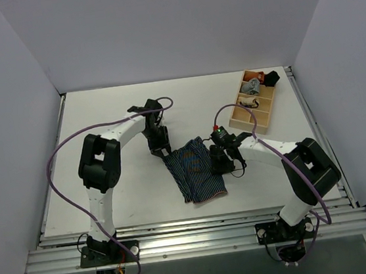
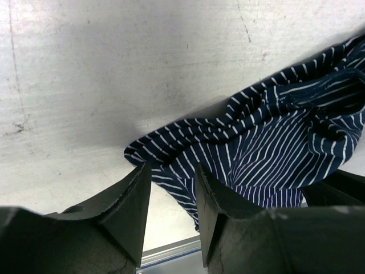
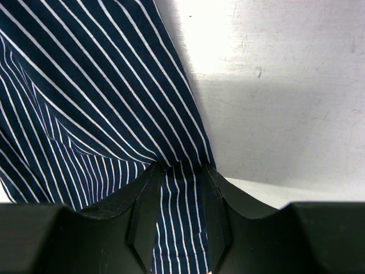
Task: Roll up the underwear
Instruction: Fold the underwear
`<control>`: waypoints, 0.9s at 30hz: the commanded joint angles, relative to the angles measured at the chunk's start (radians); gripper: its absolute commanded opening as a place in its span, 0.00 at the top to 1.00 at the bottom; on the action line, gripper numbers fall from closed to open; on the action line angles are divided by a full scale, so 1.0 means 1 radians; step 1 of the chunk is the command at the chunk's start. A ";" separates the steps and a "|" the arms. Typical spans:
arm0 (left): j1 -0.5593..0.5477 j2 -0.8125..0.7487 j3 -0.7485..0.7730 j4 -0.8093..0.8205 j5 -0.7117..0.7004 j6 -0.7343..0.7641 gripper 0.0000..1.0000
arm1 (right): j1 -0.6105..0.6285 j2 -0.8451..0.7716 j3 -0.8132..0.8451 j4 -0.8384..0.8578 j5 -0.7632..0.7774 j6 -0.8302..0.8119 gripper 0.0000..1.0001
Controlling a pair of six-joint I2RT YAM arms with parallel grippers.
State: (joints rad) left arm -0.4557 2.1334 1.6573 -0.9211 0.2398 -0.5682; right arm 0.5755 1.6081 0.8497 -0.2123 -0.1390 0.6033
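Note:
The underwear (image 1: 197,170), dark navy with fine light stripes, lies mostly flat on the white table between the two arms. My left gripper (image 1: 161,149) stands at its far-left corner. In the left wrist view the left gripper (image 2: 171,166) is open: bare table shows between the fingers (image 2: 128,211), and only the edge of the underwear (image 2: 274,142) crosses at the tips. My right gripper (image 1: 220,162) is at the cloth's right edge. In the right wrist view the right gripper (image 3: 181,168) is part open over the underwear (image 3: 85,85), which fills the gap.
A wooden tray (image 1: 264,110) with compartments stands at the back right and holds small rolled garments (image 1: 253,87). An aluminium rail (image 1: 194,231) runs along the near edge. White walls close the table on three sides.

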 commanded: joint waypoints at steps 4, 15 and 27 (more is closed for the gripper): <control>0.000 0.039 0.006 0.050 0.018 -0.018 0.59 | -0.006 -0.019 -0.001 -0.022 0.009 -0.008 0.69; 0.025 -0.016 -0.022 0.070 -0.007 -0.067 0.97 | -0.003 -0.054 -0.021 -0.042 0.019 -0.010 0.69; 0.034 -0.010 -0.047 0.079 -0.005 -0.102 0.88 | 0.211 -0.159 0.014 -0.018 0.038 0.118 0.69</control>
State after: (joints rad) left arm -0.4313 2.1605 1.6169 -0.8661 0.2550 -0.6586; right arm 0.7395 1.4654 0.8455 -0.2344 -0.1162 0.6666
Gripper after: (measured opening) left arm 0.111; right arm 0.312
